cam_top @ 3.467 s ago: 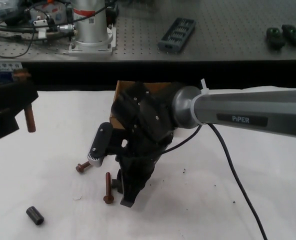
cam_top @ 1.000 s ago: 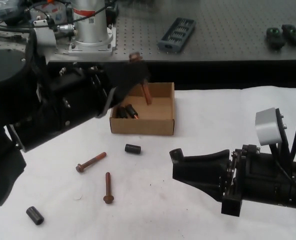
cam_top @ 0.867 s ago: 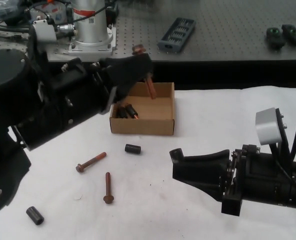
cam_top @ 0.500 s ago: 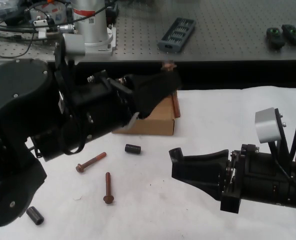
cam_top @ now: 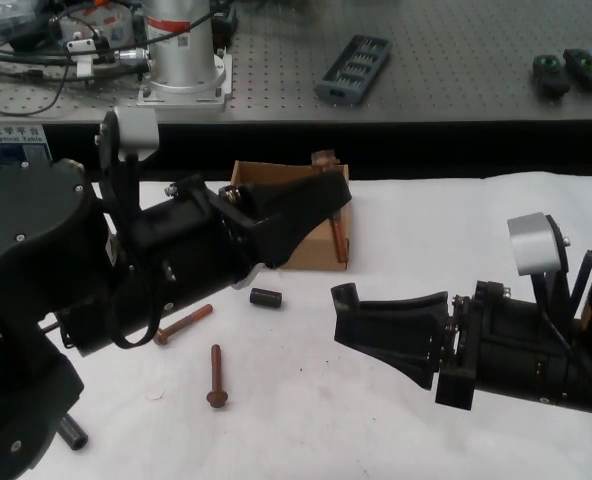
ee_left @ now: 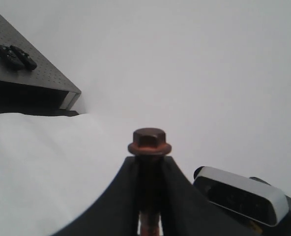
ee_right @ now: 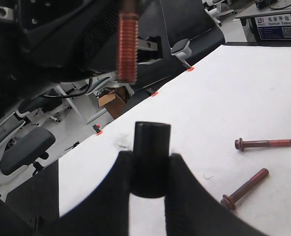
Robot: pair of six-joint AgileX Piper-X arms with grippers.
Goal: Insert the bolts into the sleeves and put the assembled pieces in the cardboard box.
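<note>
My left gripper (cam_top: 331,205) is shut on a copper bolt (cam_top: 332,215) that hangs head up in front of the cardboard box (cam_top: 244,172). In the left wrist view the bolt's head (ee_left: 149,142) sticks out above the left gripper (ee_left: 149,169). My right gripper (cam_top: 348,300) sits low at the right, shut on a black sleeve (ee_right: 152,157). The sleeve stands upright between its fingers, below and short of the bolt's threaded end (ee_right: 127,46). A loose sleeve (cam_top: 265,297) lies on the cloth in front of the box.
Two loose bolts (cam_top: 215,375) (cam_top: 183,324) lie on the white cloth at the front left, also seen as bolts (ee_right: 263,143) (ee_right: 244,188) from the right wrist. Another sleeve (cam_top: 71,431) peeks out by the left arm. A perforated bench (cam_top: 426,60) with tools stands behind.
The left arm has carried the bolt from the far left to the right and down, towards the right gripper. The right gripper, holding the sleeve, has moved up and to the right.
</note>
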